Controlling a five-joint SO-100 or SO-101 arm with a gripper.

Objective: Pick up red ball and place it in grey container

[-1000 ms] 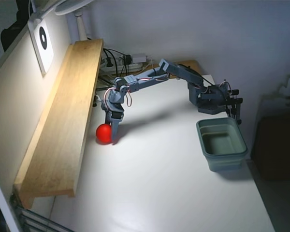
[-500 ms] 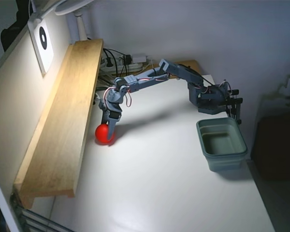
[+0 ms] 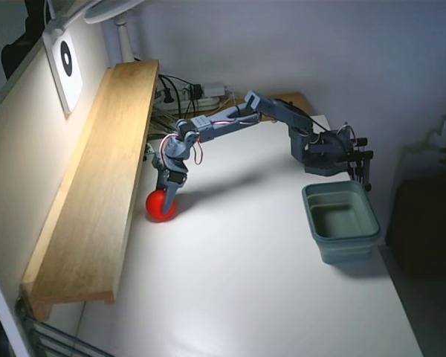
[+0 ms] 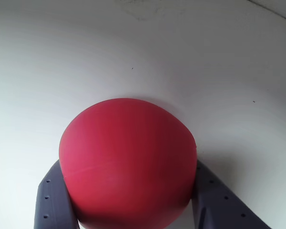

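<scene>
The red ball (image 3: 162,207) rests on the white table at the left, next to the wooden shelf. My gripper (image 3: 166,201) points down over it with a finger on each side. In the wrist view the ball (image 4: 128,162) fills the lower middle, and both grey fingers (image 4: 52,200) press against its sides, so the gripper (image 4: 127,171) is shut on it. The ball still sits on the table. The grey container (image 3: 346,249), a grey-green rectangular tub, stands empty at the right of the fixed view, far from the ball.
A long wooden shelf (image 3: 97,171) runs along the left wall right beside the ball. Cables and a power strip (image 3: 197,93) lie at the back. The arm's base (image 3: 331,156) is clamped just behind the tub. The table's right edge is close to the tub.
</scene>
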